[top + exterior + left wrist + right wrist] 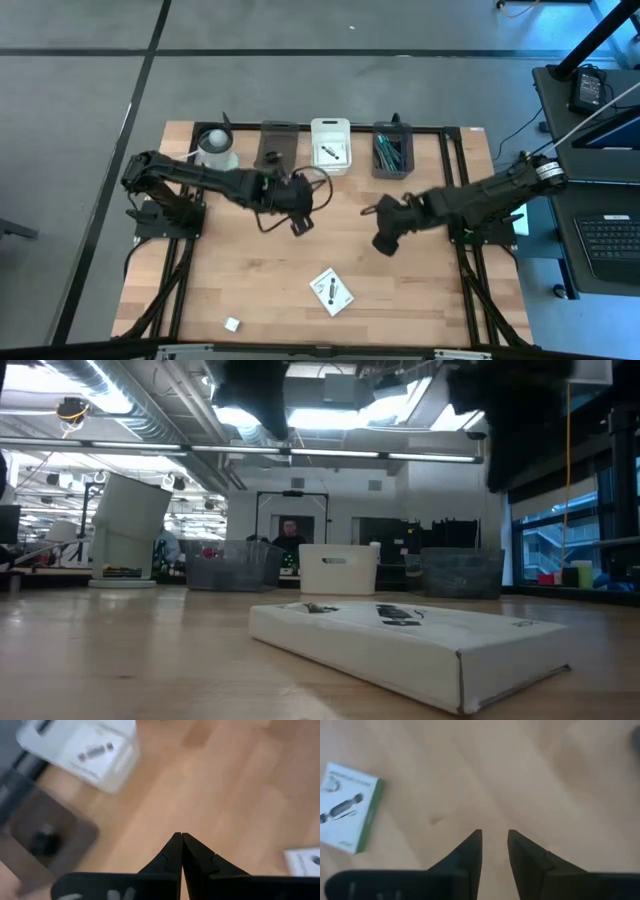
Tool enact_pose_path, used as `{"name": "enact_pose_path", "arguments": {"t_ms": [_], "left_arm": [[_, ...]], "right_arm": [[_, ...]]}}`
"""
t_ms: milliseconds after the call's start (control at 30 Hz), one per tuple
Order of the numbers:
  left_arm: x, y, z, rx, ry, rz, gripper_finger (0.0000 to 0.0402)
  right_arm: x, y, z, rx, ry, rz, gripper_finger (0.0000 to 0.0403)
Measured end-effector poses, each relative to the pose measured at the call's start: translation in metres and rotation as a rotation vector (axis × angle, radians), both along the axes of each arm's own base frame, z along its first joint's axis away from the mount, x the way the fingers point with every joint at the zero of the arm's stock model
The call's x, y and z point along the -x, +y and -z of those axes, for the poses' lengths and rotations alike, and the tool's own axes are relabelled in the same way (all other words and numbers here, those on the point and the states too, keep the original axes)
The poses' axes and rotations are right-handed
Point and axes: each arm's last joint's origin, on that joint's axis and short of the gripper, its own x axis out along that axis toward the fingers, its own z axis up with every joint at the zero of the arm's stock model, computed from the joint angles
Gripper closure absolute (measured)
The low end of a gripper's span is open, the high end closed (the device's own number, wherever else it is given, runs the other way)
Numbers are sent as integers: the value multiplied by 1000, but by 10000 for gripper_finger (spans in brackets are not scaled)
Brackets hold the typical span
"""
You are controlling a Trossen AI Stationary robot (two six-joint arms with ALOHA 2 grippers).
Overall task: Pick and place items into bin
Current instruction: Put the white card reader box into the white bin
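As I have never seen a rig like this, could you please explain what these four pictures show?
Two dark robot arms work at a wooden table. One picture looks down from above, one looks level across the tabletop, and two come from cameras on the wrists. The left gripper is shut and empty; the right gripper stands slightly apart, holding nothing. A white square packet with black marks and a tiny white cube lie loose. Along the far edge stand a white cup-like cylinder and three bins, the white middle bin holding another packet.

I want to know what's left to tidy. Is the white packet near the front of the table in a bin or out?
Out. The white packet lies flat on the bare table, far from the bins at the back.
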Motion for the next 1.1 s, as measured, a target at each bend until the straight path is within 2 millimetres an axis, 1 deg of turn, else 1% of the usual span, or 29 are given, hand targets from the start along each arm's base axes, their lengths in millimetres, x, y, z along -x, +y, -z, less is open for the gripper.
{"name": "enact_pose_path", "arguments": {"t_ms": [67, 233, 300, 467, 600, 667, 800, 867, 933, 1000, 1100], "left_arm": [[1, -14, 5, 39, -24, -13, 399], [5, -45, 18, 94, -66, -14, 400], [7, -52, 19, 102, -70, -6, 399], [10, -66, 19, 105, -70, 34, 401], [13, -78, 19, 137, -90, 28, 399], [12, -84, 20, 170, -117, 6, 399], [11, -100, 22, 225, -167, -11, 401], [12, -108, 26, 258, -171, -41, 401], [8, -115, 29, 316, -208, -82, 399], [10, -122, 35, 359, -192, -133, 394], [5, -126, 46, 425, -162, -189, 379]], "right_arm": [[9, 12, 10, -43, -33, 30, 315], [23, 37, 23, -192, -169, 108, 327], [26, 46, 27, -243, -197, 130, 330], [35, 66, 33, -321, -195, 233, 348], [34, 80, 33, -352, -281, 266, 372], [32, 84, 33, -365, -299, 264, 384], [31, 84, 36, -363, -289, 282, 399], [31, 84, 35, -364, -292, 285, 398], [31, 83, 35, -364, -291, 285, 394], [31, 84, 35, -365, -292, 285, 387], [31, 83, 36, -361, -290, 286, 379]]}}
